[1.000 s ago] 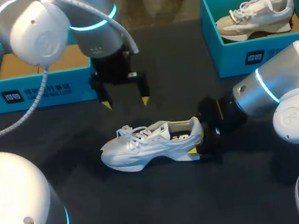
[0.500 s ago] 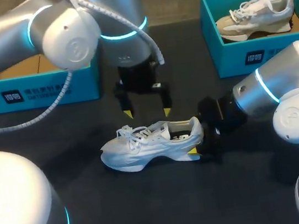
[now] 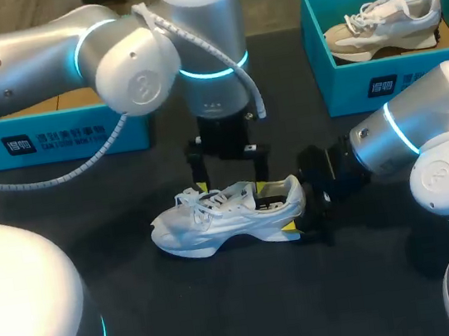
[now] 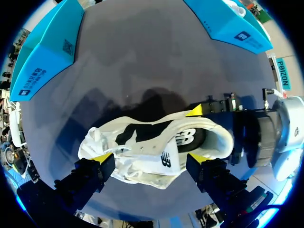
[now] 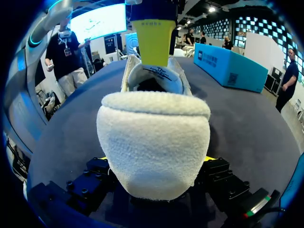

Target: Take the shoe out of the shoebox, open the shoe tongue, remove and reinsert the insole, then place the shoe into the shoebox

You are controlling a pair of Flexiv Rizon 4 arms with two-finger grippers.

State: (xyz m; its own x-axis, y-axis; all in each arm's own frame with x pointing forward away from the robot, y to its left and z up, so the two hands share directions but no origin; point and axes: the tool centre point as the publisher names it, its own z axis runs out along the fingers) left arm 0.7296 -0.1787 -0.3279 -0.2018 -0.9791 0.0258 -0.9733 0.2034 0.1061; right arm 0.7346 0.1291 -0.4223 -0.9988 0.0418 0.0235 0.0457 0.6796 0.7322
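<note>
A white shoe (image 3: 227,215) stands on its sole on the dark table, toe to the left. My right gripper (image 3: 297,220) is shut on its heel; in the right wrist view the fuzzy heel (image 5: 154,142) fills the gap between the right gripper's (image 5: 155,159) fingers. My left gripper (image 3: 231,182) hangs open directly over the shoe's opening, fingers spread along its length. In the left wrist view the shoe (image 4: 156,147) lies between and under the left gripper's (image 4: 149,161) fingers, black insole showing inside. One yellow left finger (image 5: 153,42) shows ahead of the heel.
A blue shoebox (image 3: 69,135) with a bare cardboard floor stands at the back left. A second blue shoebox (image 3: 396,81) at the back right holds another pale shoe (image 3: 384,24). My right arm's elbow (image 3: 448,178) bulks at the right front.
My left arm has swung right and come down, from beside the left shoebox to just over the shoe's opening, gripper still open. The right gripper and shoe have not moved.
</note>
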